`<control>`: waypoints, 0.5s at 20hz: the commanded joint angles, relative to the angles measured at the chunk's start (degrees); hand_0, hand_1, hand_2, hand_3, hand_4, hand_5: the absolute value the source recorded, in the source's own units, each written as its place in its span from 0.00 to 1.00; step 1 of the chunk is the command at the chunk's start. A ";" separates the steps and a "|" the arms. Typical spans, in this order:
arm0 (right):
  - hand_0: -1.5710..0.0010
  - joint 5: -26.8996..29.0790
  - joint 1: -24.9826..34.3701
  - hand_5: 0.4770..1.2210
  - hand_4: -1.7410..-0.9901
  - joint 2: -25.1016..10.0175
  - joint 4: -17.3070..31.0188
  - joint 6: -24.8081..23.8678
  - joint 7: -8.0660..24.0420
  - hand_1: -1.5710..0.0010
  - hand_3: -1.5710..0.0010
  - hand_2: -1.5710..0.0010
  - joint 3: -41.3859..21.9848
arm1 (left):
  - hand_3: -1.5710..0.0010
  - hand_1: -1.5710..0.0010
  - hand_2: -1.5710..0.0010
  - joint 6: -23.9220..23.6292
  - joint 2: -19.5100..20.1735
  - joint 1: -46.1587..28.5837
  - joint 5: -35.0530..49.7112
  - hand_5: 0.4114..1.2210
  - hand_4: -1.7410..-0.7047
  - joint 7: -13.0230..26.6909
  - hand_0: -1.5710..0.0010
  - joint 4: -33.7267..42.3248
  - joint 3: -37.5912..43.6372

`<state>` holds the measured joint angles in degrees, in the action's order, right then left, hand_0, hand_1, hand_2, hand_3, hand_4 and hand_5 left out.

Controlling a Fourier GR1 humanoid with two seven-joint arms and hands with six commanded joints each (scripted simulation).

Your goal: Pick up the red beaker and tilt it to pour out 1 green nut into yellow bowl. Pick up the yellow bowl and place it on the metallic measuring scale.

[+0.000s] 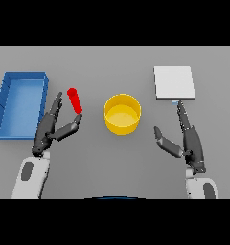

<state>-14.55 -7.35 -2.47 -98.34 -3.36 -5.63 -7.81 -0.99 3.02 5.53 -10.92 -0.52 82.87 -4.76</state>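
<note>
The left hand (51,128), at lower left, is open at the tilted red beaker (74,100), not yet closed on it. Just right of it, at the centre, stands the yellow bowl (122,114). The right hand (186,139), lower right, is open and idle below the scale (174,82). A blue tray (20,103) lies far left.
</note>
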 commanded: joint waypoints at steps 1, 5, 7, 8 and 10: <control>1.00 0.33 0.23 0.21 0.62 -0.30 0.37 0.10 0.40 1.00 1.00 1.00 0.46 | 1.00 1.00 1.00 0.21 0.11 1.45 0.36 0.28 0.48 -0.14 1.00 -2.01 0.60; 1.00 -0.05 -0.08 0.21 0.62 -0.34 0.08 -0.05 -0.04 1.00 1.00 1.00 0.27 | 1.00 1.00 1.00 -0.58 -0.40 6.72 0.29 0.32 0.46 -2.69 1.00 -9.40 2.13; 1.00 0.05 0.07 0.21 0.63 -0.53 0.26 -0.03 0.34 1.00 1.00 1.00 0.51 | 1.00 1.00 1.00 -0.70 -0.46 9.32 0.28 0.33 0.45 -3.14 1.00 -12.54 2.76; 1.00 -0.10 -0.04 0.21 0.63 -0.32 0.45 -0.30 0.29 1.00 1.00 1.00 0.50 | 1.00 1.00 1.00 -0.85 -0.82 10.14 0.29 0.33 0.44 -3.60 1.00 -13.82 2.90; 1.00 -0.30 -0.33 0.22 0.63 -0.42 0.30 -0.33 -0.28 1.00 1.00 1.00 0.40 | 1.00 1.00 1.00 -0.56 -0.28 11.76 0.46 0.34 0.43 -3.95 1.00 -15.33 3.45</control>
<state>-14.85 -7.68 -2.89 -98.04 -3.68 -6.04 -7.42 -1.55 2.74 17.29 -10.46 -4.41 67.54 -1.30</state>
